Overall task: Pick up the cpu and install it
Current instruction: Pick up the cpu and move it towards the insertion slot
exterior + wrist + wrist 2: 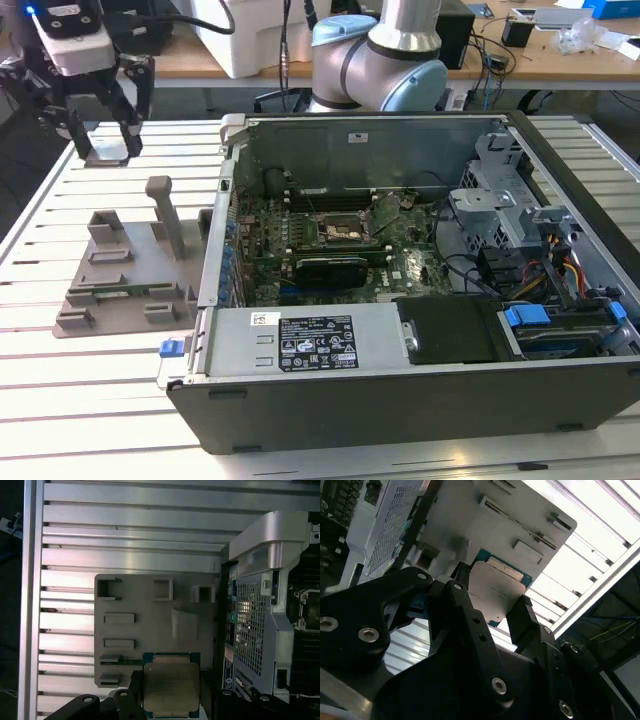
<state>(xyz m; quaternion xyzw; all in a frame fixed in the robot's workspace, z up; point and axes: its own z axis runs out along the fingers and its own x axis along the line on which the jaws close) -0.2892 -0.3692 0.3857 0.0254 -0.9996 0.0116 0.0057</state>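
In the exterior view my gripper [104, 138] hangs at the far left, above the slatted table and behind the grey holder tray [125, 270]. It is shut on the cpu [107, 152], a flat grey square held between the black fingers [130, 125]. Both wrist views show the cpu's silver top and greenish edge [171, 685] [497, 587] clamped between the fingers [465, 610], with the tray [135, 605] below it. The black socket frame [345, 228] sits on the motherboard inside the open case.
The open computer case [400, 380] takes up the middle and the exterior view's right, with its metal wall [225, 200] beside the tray. A drive cage and cables [540, 250] fill its right end. The arm's base [380, 60] stands behind the case.
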